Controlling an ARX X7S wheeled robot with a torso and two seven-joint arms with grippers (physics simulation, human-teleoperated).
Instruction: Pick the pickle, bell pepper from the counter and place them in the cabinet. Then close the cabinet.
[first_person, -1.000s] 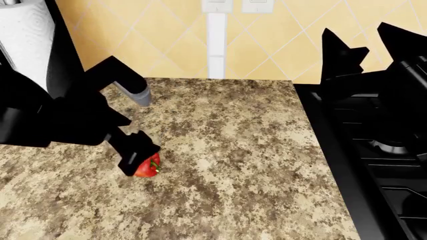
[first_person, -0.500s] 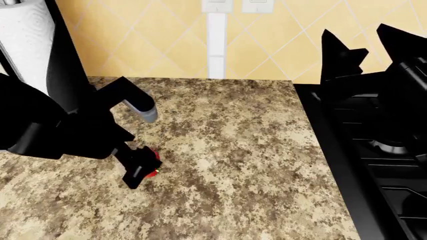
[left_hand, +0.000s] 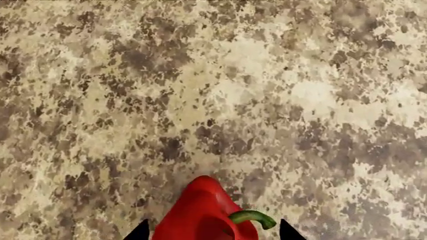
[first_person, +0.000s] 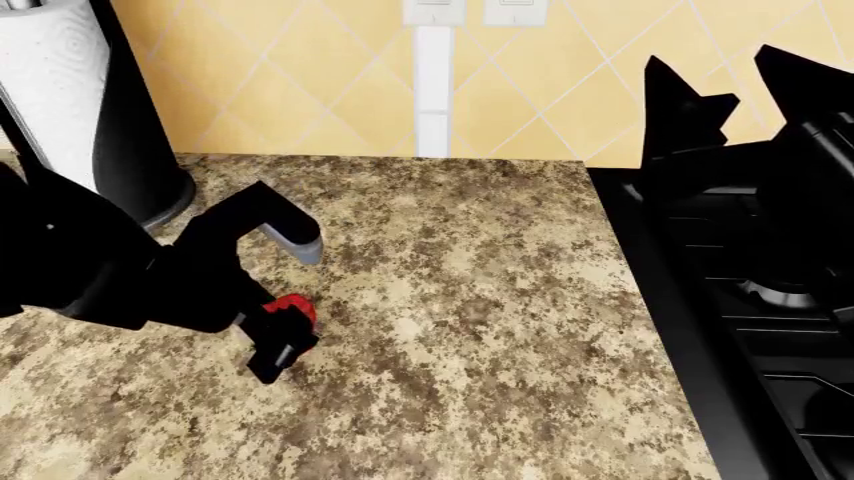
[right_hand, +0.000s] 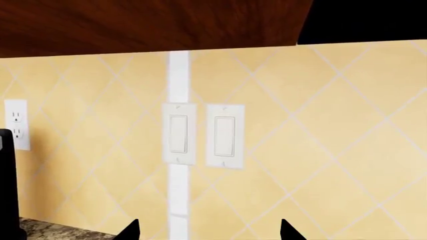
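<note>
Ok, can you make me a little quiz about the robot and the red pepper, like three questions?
1. True or false: the bell pepper sits between the fingertips of the left gripper.
2. What stands at the back corner of the counter, behind the left arm? A) a paper-towel roll B) a kettle C) a bowl
3. Fill in: the right gripper is raised over the black ____, and its wrist camera faces the wall switches.

Key:
1. True; the left wrist view shows a dark fingertip on each side of it.
2. A
3. stove
</note>
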